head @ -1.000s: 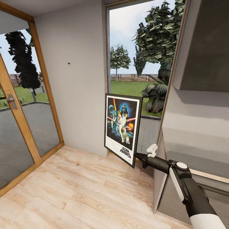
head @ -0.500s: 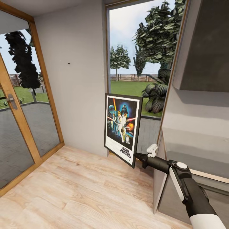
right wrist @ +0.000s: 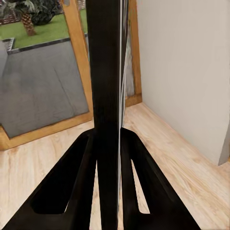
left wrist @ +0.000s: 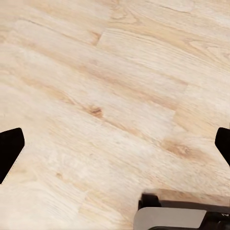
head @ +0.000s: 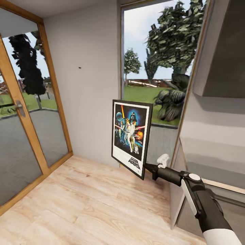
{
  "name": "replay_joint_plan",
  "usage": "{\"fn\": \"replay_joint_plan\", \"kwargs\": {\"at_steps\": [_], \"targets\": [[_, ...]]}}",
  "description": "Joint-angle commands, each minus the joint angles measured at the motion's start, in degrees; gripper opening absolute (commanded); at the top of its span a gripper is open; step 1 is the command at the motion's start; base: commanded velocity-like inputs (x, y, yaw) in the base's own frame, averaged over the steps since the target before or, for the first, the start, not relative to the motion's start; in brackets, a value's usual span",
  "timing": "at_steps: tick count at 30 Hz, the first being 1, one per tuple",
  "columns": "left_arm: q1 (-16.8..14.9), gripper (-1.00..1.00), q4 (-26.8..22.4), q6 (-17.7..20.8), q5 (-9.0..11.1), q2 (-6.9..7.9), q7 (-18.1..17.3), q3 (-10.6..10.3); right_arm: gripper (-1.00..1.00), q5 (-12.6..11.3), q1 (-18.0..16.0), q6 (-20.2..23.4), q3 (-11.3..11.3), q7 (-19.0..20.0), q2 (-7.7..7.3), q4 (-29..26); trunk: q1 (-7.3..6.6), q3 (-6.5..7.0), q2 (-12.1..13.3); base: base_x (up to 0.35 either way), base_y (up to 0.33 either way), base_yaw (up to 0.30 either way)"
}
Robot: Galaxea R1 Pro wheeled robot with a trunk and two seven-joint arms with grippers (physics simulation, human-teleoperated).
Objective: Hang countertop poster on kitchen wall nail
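Note:
The framed Star Wars poster (head: 131, 136) hangs upright in the air in front of the window. My right gripper (head: 147, 166) is shut on its lower right corner. In the right wrist view the poster (right wrist: 108, 96) stands edge-on as a thin black bar, clamped between the two dark fingers (right wrist: 81, 163). A tiny dark wall nail (head: 79, 67) sticks out of the pale grey wall, up and to the left of the poster. My left gripper (left wrist: 116, 148) is open over the wooden floor, with nothing between its fingertips (left wrist: 9, 154). The kitchen countertop is partly in view on the right.
A glass door with a wooden frame (head: 25, 126) and a handle (head: 19, 107) fills the left side. A tall window (head: 160, 68) is behind the poster. Grey cabinet panels (head: 217, 136) stand close on the right. Light wood floor (head: 85, 204) lies ahead.
The whole picture has shifted right, so the camera has moved. Wall, nail and door sit further right in the picture. The poster and my right arm keep their place in the view.

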Motion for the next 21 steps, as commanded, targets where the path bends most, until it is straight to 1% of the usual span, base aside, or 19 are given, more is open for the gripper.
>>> {"fn": "replay_joint_plan", "kwargs": {"at_steps": [1,7,16,21], "targets": [[0.03,1.0,-0.1,0.33,0.01,0.0,-0.03,0.01,-1.0,-0.22,-0.02,0.6,-0.09,0.39,0.02,-0.05,0.03,-0.01,-0.04,0.0,0.287,0.207],[0.03,1.0,-0.08,0.33,0.01,0.0,-0.03,0.01,-1.0,-0.22,-0.02,0.6,-0.09,0.39,0.01,-0.07,0.03,-0.01,-0.04,0.028,0.289,0.253],[0.03,1.0,-0.04,0.33,0.01,0.0,-0.03,0.01,-1.0,-0.22,-0.02,0.6,-0.09,0.39,0.04,-0.08,0.03,-0.01,-0.04,0.112,0.29,0.268],[0.03,1.0,-0.03,0.33,0.01,0.0,-0.03,0.01,-1.0,-0.22,-0.02,0.6,-0.09,0.39,0.03,-0.06,0.03,-0.01,-0.04,0.157,0.29,0.115]]}}
